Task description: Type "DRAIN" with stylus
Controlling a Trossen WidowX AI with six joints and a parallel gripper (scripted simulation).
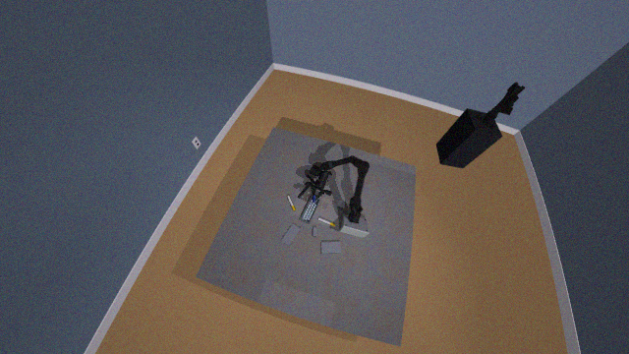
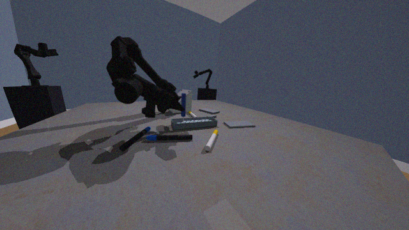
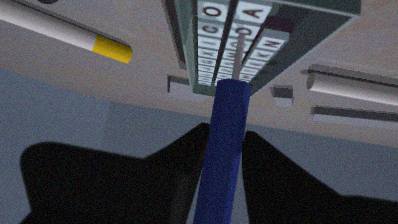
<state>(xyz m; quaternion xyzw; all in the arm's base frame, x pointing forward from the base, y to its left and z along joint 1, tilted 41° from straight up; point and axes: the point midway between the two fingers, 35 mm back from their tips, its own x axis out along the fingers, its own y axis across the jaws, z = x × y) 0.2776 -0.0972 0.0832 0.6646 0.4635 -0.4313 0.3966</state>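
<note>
The stylus [image 3: 227, 125] [image 2: 183, 105] has a blue barrel and a thin grey tip. My gripper [image 3: 225, 135] [image 2: 182, 108] is shut on it and holds it near upright, tip down, over the keyboard [image 3: 325, 22] [image 2: 194, 124] [image 1: 310, 209]. The keyboard is a dark green block with rows of white lettered keys. In the wrist view the tip overlaps the D key [image 3: 244, 30], with the A key [image 3: 253, 11] and the N key [image 3: 271, 43] beside it. Whether the tip touches a key cannot be told. The R and I keys are not clearly readable.
White markers with yellow ends lie either side of the keyboard, one [image 1: 291, 203] [image 2: 211, 141] [image 3: 55, 26] and another [image 1: 325, 221] [image 3: 350, 89]. Two black markers with blue ends [image 2: 135, 138] [image 2: 172, 137] lie beside it. Flat grey pads [image 1: 330, 247] [image 1: 291, 234] and a pale box [image 1: 355, 231] lie beyond.
</note>
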